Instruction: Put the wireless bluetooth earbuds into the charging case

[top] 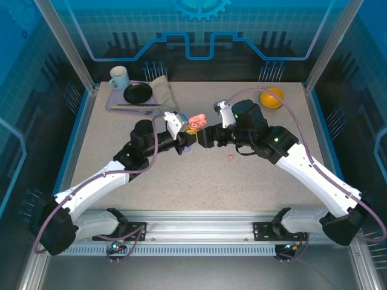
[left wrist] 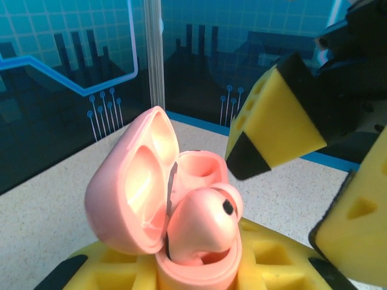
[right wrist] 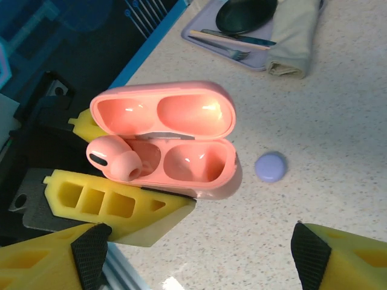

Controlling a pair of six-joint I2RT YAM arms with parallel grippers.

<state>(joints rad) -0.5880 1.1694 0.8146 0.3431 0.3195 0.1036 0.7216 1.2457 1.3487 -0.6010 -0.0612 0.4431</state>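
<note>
Speckled beige tabletop (top: 181,181) is lying inside blue-panelled walls, with a tray (top: 115,106) of dishes sitting at 11 o'clock and an orange bowl (top: 272,97) at 1 o'clock. Near the centre, the left gripper (top: 191,132) is clamping the base of the pink charging case (right wrist: 175,139) between its yellow pads, holding it above the table with the lid standing open. The right gripper (right wrist: 196,257) is hanging just beside the case with its fingers (right wrist: 351,260) spread wide, gripping nothing.

One salmon-pink earbud (right wrist: 113,158) is resting in the case well at the 9 o'clock side in the right wrist view, bulging above the rim rather than sitting flush. Another tiny pink bud (top: 230,158) is lying on the table at about 4 o'clock from the case. A pale purple rounded piece (right wrist: 270,167) is lying on the table at about 7 o'clock from the case.
</note>
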